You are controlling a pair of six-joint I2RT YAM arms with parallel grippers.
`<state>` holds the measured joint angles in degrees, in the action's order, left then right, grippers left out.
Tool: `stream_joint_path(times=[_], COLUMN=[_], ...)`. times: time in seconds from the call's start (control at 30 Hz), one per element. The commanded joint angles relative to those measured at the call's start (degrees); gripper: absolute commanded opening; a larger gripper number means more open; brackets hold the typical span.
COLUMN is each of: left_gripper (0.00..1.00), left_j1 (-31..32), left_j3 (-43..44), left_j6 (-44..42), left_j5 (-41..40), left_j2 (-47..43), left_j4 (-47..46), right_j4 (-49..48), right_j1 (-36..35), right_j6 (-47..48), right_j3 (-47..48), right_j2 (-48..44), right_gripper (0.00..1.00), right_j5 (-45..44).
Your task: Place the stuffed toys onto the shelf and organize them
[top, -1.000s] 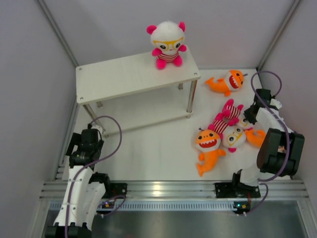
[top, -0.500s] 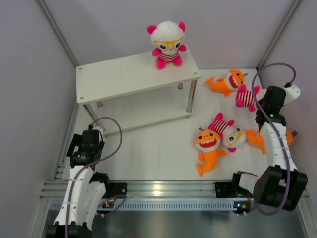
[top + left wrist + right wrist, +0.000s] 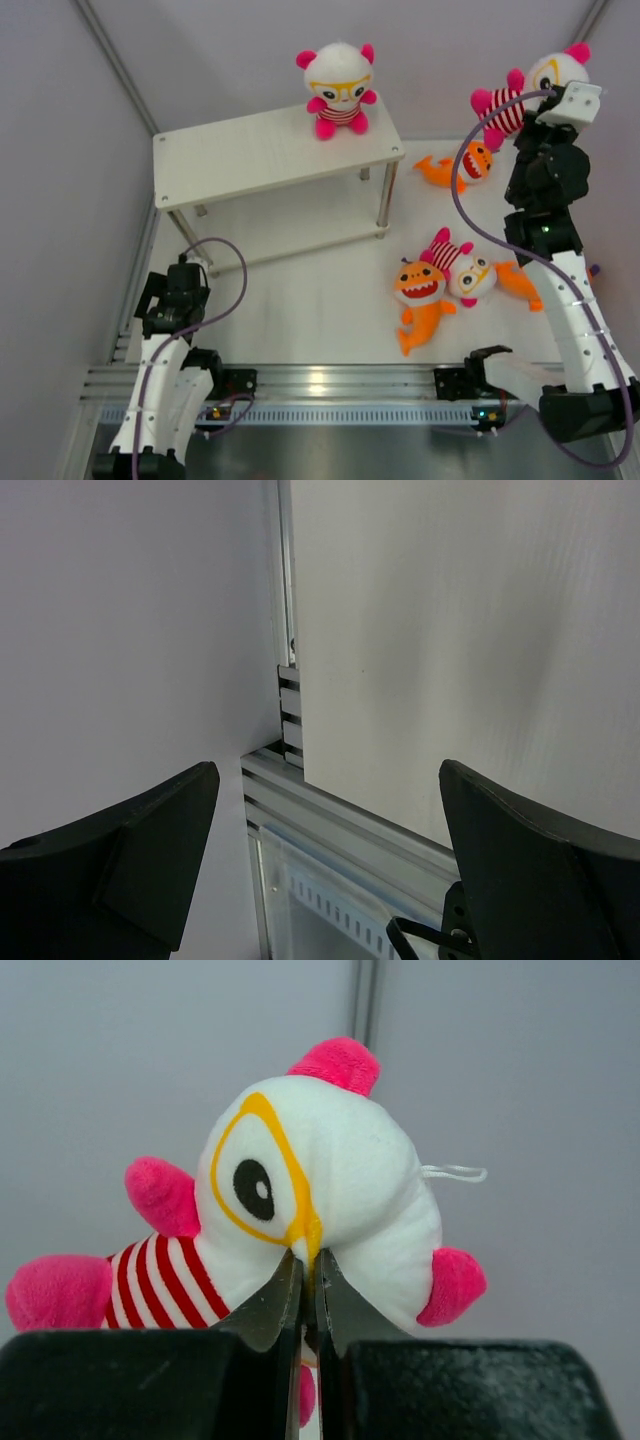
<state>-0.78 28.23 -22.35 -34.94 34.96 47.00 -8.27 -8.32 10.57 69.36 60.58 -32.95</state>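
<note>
Right claw (image 3: 308,1260): mine, clamped on bear (image 3: 320,1180), pinching face at glasses. Bear aloft, right of shelf (image 3: 250,155), over far shark (image 3: 458,165). Left claw (image 3: 330,815): jaws wide apart, near left wall. Second bear (image 3: 340,90): upright on shelf top, right end. Table (image 3: 300,290): third bear (image 3: 465,268) touching near shark (image 3: 420,295) and third shark (image 3: 512,278).

No text, label, brand name, number or sign can be read in any of the three views.
</note>
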Motion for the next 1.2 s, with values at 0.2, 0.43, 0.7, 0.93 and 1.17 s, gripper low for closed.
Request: stream_joint_path(times=[0.2, 0.43, 0.7, 0.93, 1.17], left_gripper=[0.98, 0.98, 0.98, 0.98, 0.98], left_j1=[-0.3, -0.3, -0.3, -0.3, -0.3], left_j3=[-2.2, -1.9, -2.4, -2.6, -2.7], left_j6=[2.0, 2.1, 2.0, 2.2, 2.3], left_j5=[-2.2, -2.3, -2.2, -2.7, -2.7], left_j2=[-0.9, -0.5, -0.7, -0.5, -0.3], left_j4=[-0.2, -0.2, -0.1, -0.2, -0.2], right_j4=[-17.0, -18.9, -21.9, -23.0, -29.3], right_j1=[-26.0, -46.3, -54.9, -56.5, -56.7], right_j6=[39.4, 57.4, 61.9, 56.7, 55.5], right_j3=[20.7, 35.5, 39.3, 36.6, 30.5], right_j2=[5.6, 16.3, 22.1, 25.1, 29.5], right_gripper=[0.00, 0.00, 0.00, 0.00, 0.00], right_j5=[1.0, 4.8, 15.2, 22.5, 23.6])
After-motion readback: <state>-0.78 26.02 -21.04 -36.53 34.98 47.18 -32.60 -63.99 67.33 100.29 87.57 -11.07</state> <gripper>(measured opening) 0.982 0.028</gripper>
